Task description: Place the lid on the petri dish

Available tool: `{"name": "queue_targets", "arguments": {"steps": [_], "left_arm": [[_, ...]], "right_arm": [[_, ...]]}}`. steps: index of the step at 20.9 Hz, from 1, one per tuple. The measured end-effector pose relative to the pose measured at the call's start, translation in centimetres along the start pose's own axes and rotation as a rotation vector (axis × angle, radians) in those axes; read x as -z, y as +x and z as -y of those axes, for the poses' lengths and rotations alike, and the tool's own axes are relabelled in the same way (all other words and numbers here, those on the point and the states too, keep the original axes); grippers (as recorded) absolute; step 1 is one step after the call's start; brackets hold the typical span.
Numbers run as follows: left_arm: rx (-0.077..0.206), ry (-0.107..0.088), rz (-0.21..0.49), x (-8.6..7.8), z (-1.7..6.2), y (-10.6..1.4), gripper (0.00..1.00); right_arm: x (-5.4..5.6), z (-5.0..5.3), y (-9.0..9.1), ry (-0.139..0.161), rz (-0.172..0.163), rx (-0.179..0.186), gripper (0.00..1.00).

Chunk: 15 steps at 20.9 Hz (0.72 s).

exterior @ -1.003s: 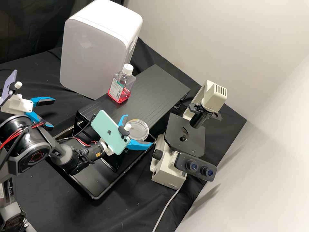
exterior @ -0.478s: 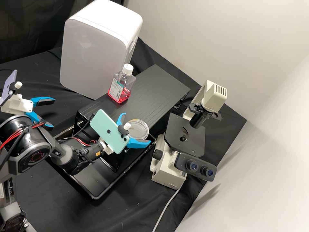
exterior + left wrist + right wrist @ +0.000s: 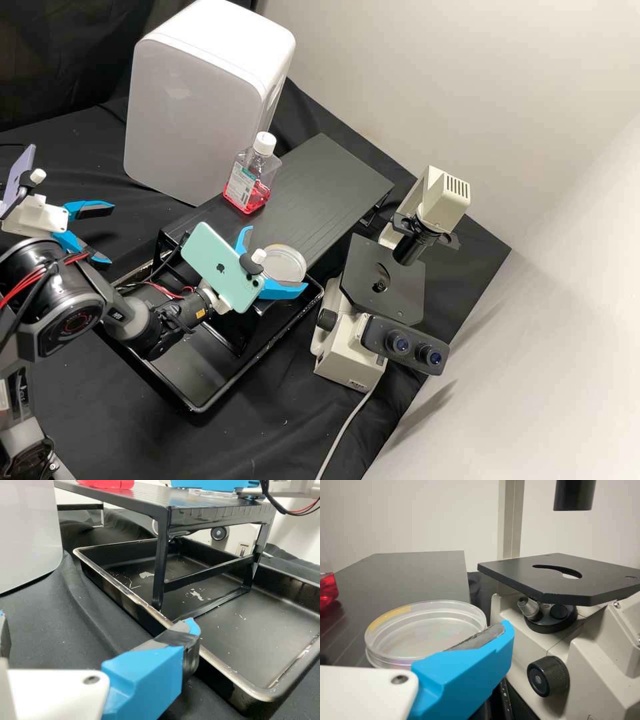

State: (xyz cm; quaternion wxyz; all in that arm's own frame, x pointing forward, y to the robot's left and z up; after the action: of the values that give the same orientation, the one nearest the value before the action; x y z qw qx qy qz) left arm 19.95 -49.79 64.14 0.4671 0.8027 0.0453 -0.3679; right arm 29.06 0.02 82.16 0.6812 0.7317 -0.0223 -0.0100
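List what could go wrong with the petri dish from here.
1. The petri dish sits by the edge of the black shelf, above the tray; a nudge from the right gripper could tip it off.
2. The microscope stage is close beside it; a swing that way might strike it.

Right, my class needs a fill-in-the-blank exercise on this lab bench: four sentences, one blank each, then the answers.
1. The flask on the black shelf holds a ____ liquid.
2. The flask's cap is ____.
3. The petri dish lies at the shelf's end nearest the ____.
4. The shelf's legs stand in a black ____.

Missing words: red; white; microscope; tray.
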Motion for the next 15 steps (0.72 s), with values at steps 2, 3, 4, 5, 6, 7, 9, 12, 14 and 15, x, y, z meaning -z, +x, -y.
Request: {"name": "queue_targets", "arguments": {"steps": [2,3,4,5,6,7,9,12,14,15], "left_arm": [[0.000,0.000,0.000,0.0,0.00,0.0,1.00],[0.000,0.000,0.000,0.0,0.00,0.0,1.00],[0.001,0.000,0.002,0.0,0.02,0.0,1.00],[0.001,0.000,0.001,0.0,0.01,0.0,1.00],[0.001,0.000,0.001,0.0,0.01,0.0,1.00],[0.001,0.000,0.001,0.0,0.01,0.0,1.00],[0.001,0.000,0.001,0.0,0.01,0.0,1.00],[0.001,0.000,0.001,0.0,0.01,0.0,1.00],[0.001,0.000,0.001,0.0,0.01,0.0,1.00],[0.001,0.000,0.001,0.0,0.01,0.0,1.00]], "right_arm": [[0.3,0.1,0.0,0.000,-0.014,0.007,1.00],[0.5,0.2,0.0,-0.002,-0.019,0.010,1.00],[0.5,0.2,-0.1,-0.007,-0.025,0.017,1.00],[0.6,0.3,-0.1,-0.009,-0.030,0.021,1.00],[0.6,0.3,-0.1,-0.008,-0.031,0.023,1.00],[0.7,0.3,-0.1,-0.004,-0.033,0.024,1.00],[0.9,0.4,-0.1,0.003,-0.041,0.026,1.00],[1.4,0.6,-0.2,0.002,-0.066,0.041,1.00],[1.7,0.9,-0.2,-0.003,-0.078,0.056,1.00],[1.8,1.0,-0.2,-0.004,-0.082,0.061,1.00]]}}
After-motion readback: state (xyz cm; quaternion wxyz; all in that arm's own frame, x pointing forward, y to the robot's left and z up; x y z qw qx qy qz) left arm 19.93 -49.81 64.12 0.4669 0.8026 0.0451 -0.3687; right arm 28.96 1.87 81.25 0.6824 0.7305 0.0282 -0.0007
